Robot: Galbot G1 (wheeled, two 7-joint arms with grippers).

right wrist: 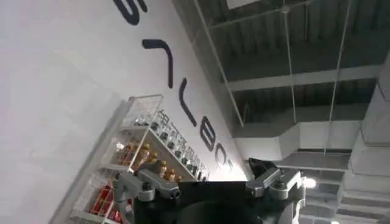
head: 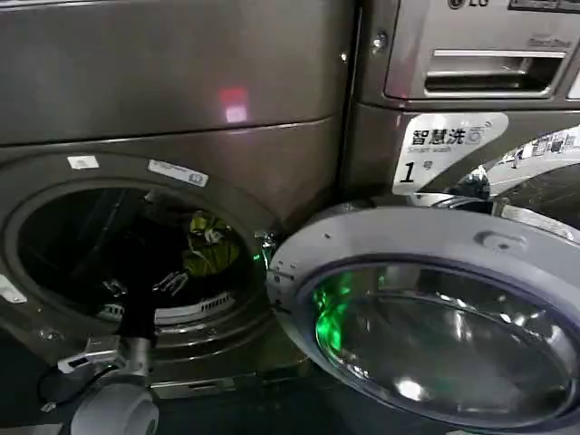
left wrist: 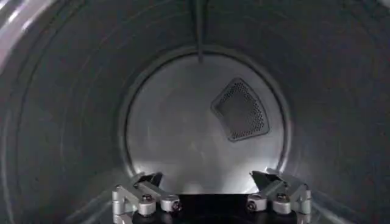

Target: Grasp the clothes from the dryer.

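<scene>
The dryer [head: 54,109] is the bronze-grey machine on the left, and its round porthole is open. Its silver-rimmed glass door [head: 435,317] is swung out to the right. Inside the dark drum, a bright yellow-green piece of the clothes [head: 210,245] lies against the right side. My left arm reaches through the porthole. The left gripper [head: 143,285] sits low in the drum, left of the clothes and apart from them. In the left wrist view the left gripper [left wrist: 207,178] is open with nothing between its fingers, facing the drum's back wall [left wrist: 177,134]. My right gripper [right wrist: 201,173] is open and empty, pointing up at a wall and ceiling.
A second machine [head: 471,82] with a drawer slot and a white "1" label [head: 444,149] stands to the right, behind the open door. A perforated vent [left wrist: 241,109] is set in the drum's back wall. Wire shelves of bottles [right wrist: 134,158] hang on the wall.
</scene>
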